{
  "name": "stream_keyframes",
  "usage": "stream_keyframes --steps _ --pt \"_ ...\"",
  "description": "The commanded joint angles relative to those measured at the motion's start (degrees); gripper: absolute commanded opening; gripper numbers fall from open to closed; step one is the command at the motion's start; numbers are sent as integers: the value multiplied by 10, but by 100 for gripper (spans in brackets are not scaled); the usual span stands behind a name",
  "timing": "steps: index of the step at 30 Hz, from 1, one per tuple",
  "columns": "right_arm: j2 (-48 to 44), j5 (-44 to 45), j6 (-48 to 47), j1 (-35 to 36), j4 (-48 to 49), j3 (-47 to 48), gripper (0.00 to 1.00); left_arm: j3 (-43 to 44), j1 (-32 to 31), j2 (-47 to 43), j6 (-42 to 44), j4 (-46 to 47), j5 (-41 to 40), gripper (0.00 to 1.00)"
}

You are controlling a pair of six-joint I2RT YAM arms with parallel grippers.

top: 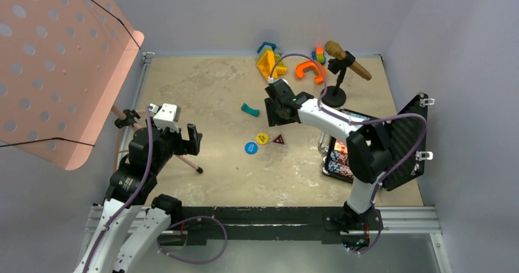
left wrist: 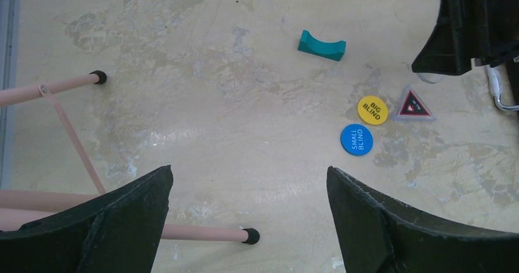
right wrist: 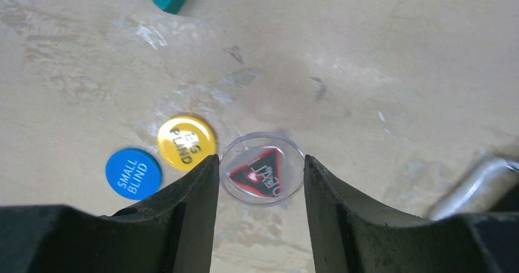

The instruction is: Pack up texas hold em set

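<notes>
The right gripper (right wrist: 261, 163) is partly open, one finger on each side of a clear round disc above the triangle token (right wrist: 262, 170). It holds the disc. This token lies just beside the yellow token (right wrist: 186, 142), and the blue token (right wrist: 133, 173) lies just beside its other side. The left gripper (left wrist: 248, 174) is wide open and holds nothing.

Plain grey walls (top: 245, 10) are closing in the table at 9, 12 and 3 o'clock. The beige tabletop (top: 208, 89) is showing pale, worn patches under soft, even light. At 9 o'clock a pink perforated stand panel (top: 55, 65) is leaning in over the edge, its thin pink legs (left wrist: 73, 138) resting on the surface. An aluminium rail (top: 404, 218) is running along at 6 o'clock.
</notes>
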Motion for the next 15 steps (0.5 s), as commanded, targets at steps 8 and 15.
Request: stream_keyframes --steps 8,15 --pt "-253 9 -12 -134 -51 -205 37 6 0 -7 4 15 22 99" --pt "-350 -51 -60 -302 -63 -286 37 6 0 -8 2 20 40 99"
